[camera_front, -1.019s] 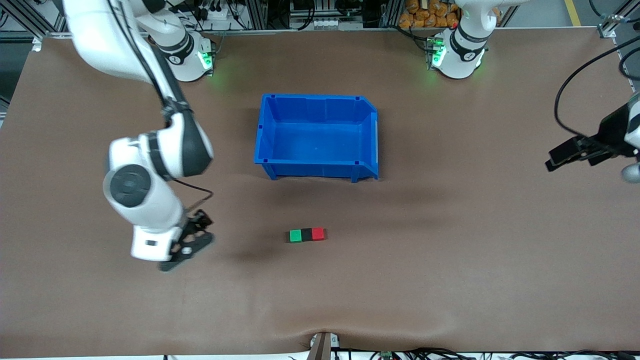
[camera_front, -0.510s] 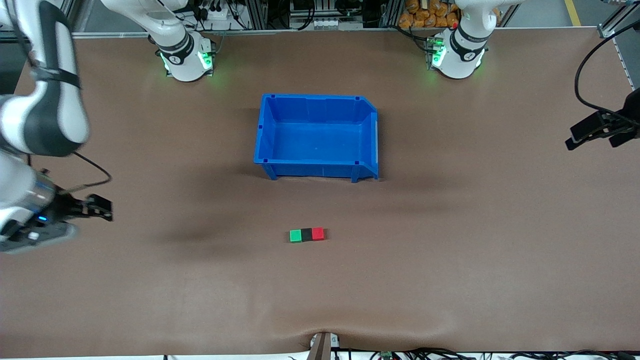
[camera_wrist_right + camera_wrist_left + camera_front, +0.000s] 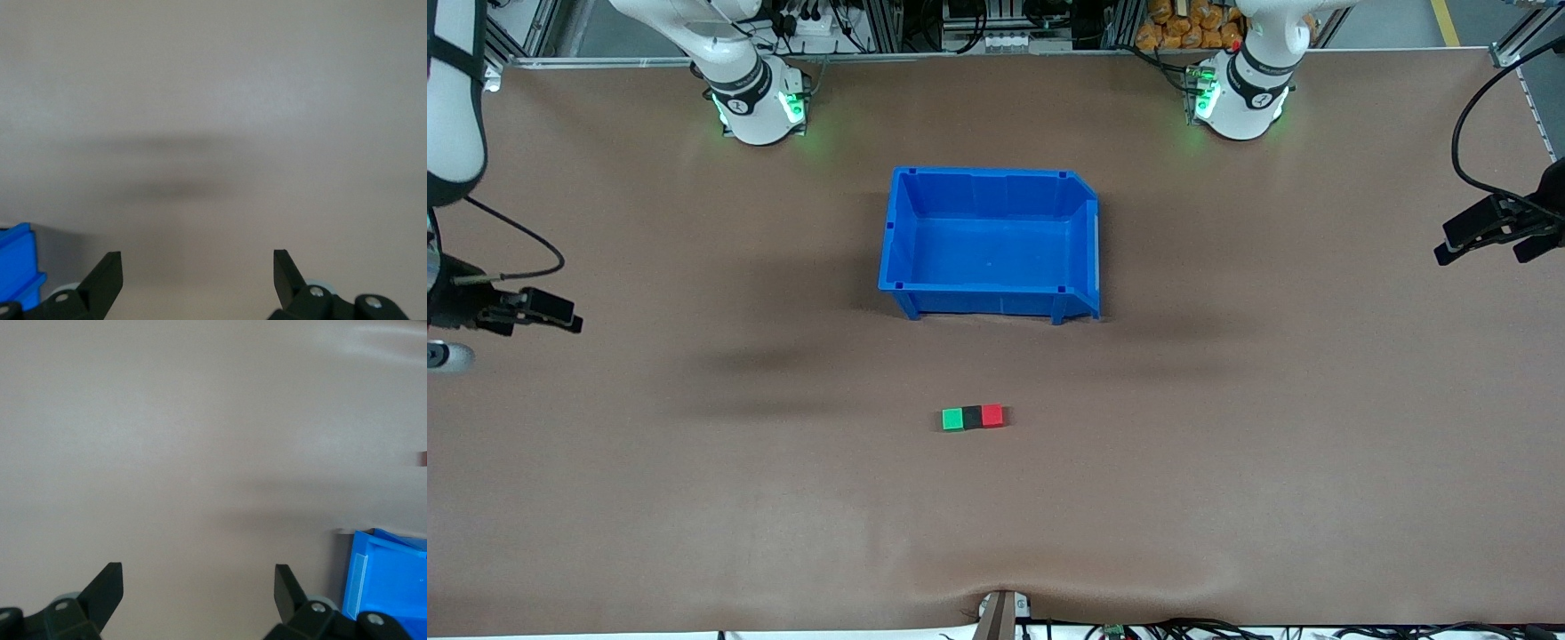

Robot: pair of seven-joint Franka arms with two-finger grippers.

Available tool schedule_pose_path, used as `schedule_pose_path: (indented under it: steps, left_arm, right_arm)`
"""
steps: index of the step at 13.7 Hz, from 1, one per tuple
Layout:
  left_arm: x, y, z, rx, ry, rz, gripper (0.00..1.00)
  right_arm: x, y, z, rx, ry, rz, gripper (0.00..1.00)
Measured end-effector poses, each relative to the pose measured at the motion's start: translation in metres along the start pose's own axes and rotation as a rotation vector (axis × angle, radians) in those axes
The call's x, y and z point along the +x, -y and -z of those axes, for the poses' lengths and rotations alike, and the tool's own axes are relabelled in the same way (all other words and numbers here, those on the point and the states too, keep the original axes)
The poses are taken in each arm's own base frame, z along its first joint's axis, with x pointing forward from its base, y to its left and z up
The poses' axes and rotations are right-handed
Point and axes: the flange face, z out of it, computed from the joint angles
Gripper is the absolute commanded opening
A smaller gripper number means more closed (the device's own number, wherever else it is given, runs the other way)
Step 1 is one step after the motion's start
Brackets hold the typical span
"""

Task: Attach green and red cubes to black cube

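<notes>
The green cube (image 3: 952, 419), the black cube (image 3: 972, 417) and the red cube (image 3: 992, 415) lie touching in one row on the brown table, black in the middle, nearer to the front camera than the blue bin. My right gripper (image 3: 553, 313) (image 3: 197, 270) hangs open and empty over the table's edge at the right arm's end. Over the left arm's end my left gripper (image 3: 1458, 242) (image 3: 198, 587) is open too, with nothing between its fingers. Both wrist views show bare table between the fingertips; the cubes are far from both grippers.
An empty blue bin (image 3: 978, 287) stands mid-table between the cube row and the arm bases; a corner of the bin (image 3: 387, 580) shows in the left wrist view and an edge of the bin (image 3: 17, 263) in the right wrist view.
My right arm has swung away from beside the cube row out to its end of the table. The left gripper drew back slightly toward its edge, then held. The cubes stayed put.
</notes>
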Motion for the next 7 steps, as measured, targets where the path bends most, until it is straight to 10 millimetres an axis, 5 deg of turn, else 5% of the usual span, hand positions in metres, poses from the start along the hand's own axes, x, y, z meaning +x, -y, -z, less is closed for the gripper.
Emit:
schedule_pose_path:
  steps: [7]
  left_arm:
    - [-0.001,0.000,-0.001,0.000,0.012,0.000,1.00]
  right_arm:
    - [-0.041,-0.036,0.020,0.015,0.028,-0.084,1.00]
